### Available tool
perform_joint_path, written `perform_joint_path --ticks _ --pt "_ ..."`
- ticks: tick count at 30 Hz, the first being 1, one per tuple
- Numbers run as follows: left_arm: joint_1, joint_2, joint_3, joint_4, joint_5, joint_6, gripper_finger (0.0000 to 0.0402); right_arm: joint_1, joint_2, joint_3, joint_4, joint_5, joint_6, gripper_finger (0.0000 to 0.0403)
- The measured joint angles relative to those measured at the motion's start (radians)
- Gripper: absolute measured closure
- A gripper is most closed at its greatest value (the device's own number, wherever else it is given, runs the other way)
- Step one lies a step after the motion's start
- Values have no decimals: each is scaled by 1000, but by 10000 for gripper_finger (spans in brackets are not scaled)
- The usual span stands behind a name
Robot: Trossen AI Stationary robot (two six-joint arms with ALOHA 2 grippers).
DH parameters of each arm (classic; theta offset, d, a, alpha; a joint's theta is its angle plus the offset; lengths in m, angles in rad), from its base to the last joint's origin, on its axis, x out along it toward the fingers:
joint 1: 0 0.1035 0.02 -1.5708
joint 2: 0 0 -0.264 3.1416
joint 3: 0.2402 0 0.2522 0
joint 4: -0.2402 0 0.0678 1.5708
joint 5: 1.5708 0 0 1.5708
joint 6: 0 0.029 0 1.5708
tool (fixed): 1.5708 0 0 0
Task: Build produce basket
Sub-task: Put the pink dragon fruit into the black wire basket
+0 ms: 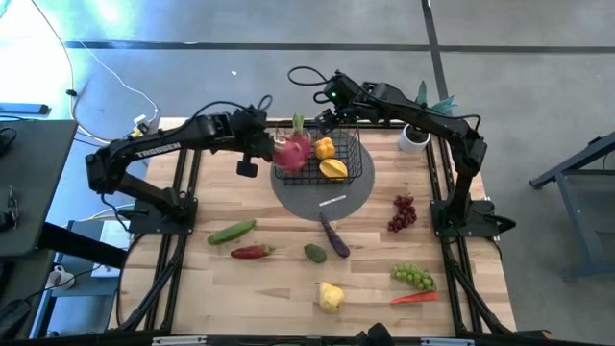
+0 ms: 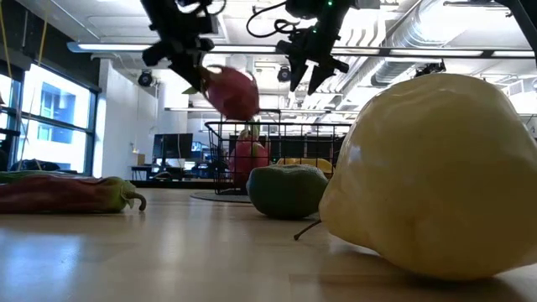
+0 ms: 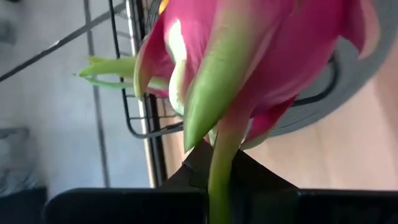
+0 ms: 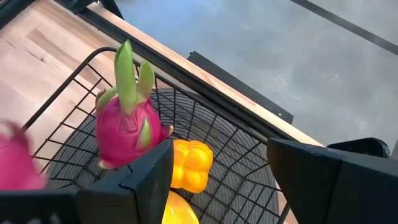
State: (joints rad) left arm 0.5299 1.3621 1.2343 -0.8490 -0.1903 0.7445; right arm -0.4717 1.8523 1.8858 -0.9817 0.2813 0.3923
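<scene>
Right up close in the low view we see a big pale yellow fruit (image 2: pixel 432 172) on the table (image 1: pixel 279 288), with a small green fruit (image 2: pixel 285 190) and a red chilli (image 2: pixel 71 193) farther back; white letters on the left arm (image 1: pixel 159 146) read TROSSEN, and we can read no other writing. Our left gripper (image 3: pixel 214 171) has its fingers pressed tight on the green tip of a pink dragon fruit (image 1: pixel 293 151); it holds this fruit up in the air over the near left edge of the black wire basket (image 1: pixel 360 168). Our right gripper (image 4: pixel 221 168) hangs over the basket's far side; its fingers are spread apart and touch nothing. Inside the basket sit a second dragon fruit (image 4: pixel 127 127) and two yellow pieces (image 4: pixel 189 165).
</scene>
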Motion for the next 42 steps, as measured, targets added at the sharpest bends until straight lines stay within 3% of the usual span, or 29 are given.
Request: perform_joint_path --ticks 13,21,32,36,42 --pt "-41 121 0 51 -74 21 396 0 0 0 0 0 -12 163" --pt "-45 194 0 72 -184 61 396 1 0 0 -1 0 -20 163" --pt "-104 218 0 146 -197 98 395 1 0 0 -1 0 -61 163" --pt "-119 218 0 161 -199 97 378 1 1 0 -1 0 -81 163" --pt "-128 218 0 150 -199 97 321 1 1 0 -1 0 -96 163"
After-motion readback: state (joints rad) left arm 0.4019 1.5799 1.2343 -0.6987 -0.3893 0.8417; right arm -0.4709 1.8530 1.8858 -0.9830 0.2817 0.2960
